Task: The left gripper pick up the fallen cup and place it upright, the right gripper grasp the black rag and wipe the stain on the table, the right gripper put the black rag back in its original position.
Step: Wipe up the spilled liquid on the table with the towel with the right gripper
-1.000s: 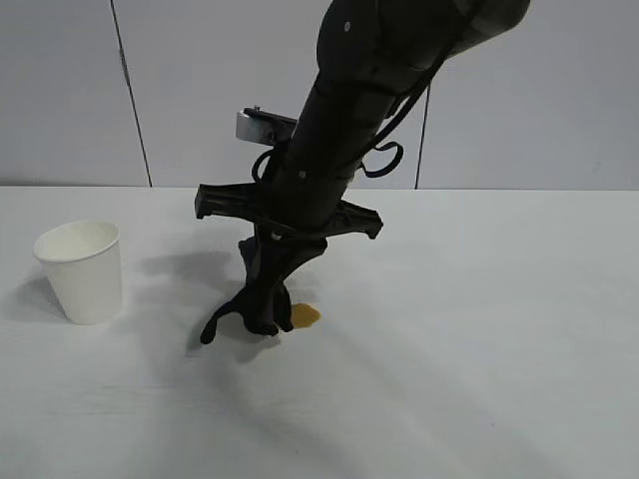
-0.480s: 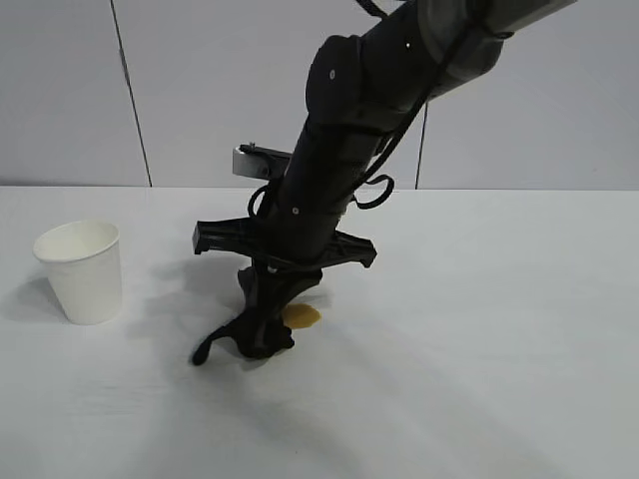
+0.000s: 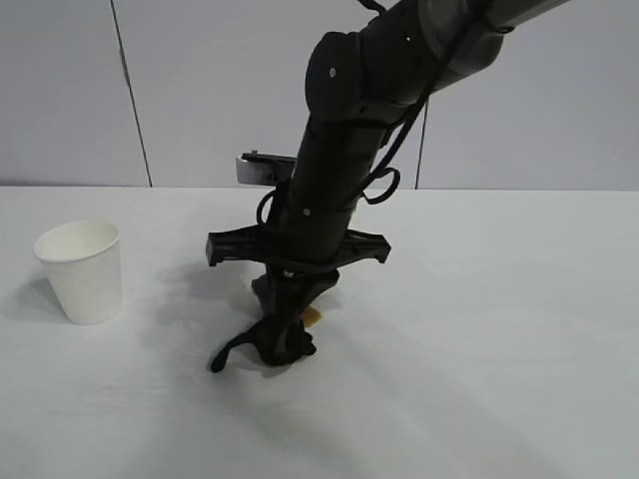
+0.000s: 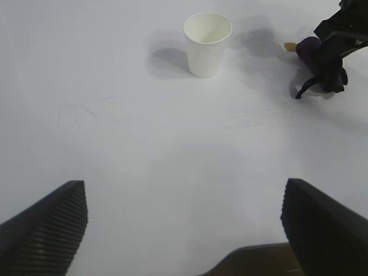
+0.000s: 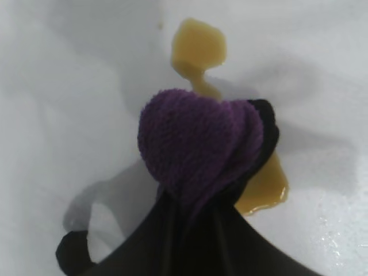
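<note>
1 white table point(image 3: 519, 329) bears the stain point(image 5: 198, 43) under the rag-clamping right tool point(image 3: 285, 344).

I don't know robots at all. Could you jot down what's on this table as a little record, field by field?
cup: white paper cup, upright, apart from the rest
rag: black and purple, pinched by the right gripper, pressed down on the stain
stain: amber puddle, partly under the rag
left gripper: open, holds nothing, back from the cup
table: white
</note>
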### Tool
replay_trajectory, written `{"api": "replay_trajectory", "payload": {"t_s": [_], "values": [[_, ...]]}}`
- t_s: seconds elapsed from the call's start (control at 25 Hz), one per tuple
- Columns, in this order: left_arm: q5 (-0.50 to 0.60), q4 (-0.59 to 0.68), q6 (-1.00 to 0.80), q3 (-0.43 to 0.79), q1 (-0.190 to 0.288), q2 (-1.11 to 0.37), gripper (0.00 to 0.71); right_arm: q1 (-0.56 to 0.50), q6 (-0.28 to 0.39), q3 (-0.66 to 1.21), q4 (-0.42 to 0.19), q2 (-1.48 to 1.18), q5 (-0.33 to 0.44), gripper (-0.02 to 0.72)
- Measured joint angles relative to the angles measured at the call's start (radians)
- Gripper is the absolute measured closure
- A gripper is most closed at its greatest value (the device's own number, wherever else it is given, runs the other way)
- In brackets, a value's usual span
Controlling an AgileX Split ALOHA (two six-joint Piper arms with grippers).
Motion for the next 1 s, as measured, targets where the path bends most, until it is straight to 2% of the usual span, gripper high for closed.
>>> {"api": "replay_trajectory", "payload": {"t_s": [0.2, 0.32, 0.4, 0.48, 0.64, 0.84, 1.0], "values": [[0.000, 0.000, 0.000, 0.000, 0.000, 0.000, 0.050, -0.018, 0.006, -0.039, -0.030, 0.000, 0.077, 0.630], [0.000, 0.000, 0.000, 0.000, 0.000, 0.000, 0.050, -0.030, 0.018, -0.057, -0.029, 0.000, 0.087, 0.630], [0.000, 0.000, 0.000, 0.000, 0.000, 0.000, 0.050, -0.031, 0.023, -0.057, -0.005, 0.000, 0.087, 0.630], [0.000, 0.000, 0.000, 0.000, 0.000, 0.000, 0.050, -0.031, 0.024, -0.057, 0.054, 0.001, 0.068, 0.630], [0.000, 0.000, 0.000, 0.000, 0.000, 0.000, 0.050, -0.027, 0.025, -0.058, 0.164, 0.018, -0.021, 0.630], [0.000, 0.000, 0.000, 0.000, 0.000, 0.000, 0.050, -0.008, 0.026, -0.058, 0.191, 0.048, -0.120, 0.630], [0.000, 0.000, 0.000, 0.000, 0.000, 0.000, 0.050, -0.002, 0.039, -0.058, 0.207, 0.058, -0.163, 0.630]]}}
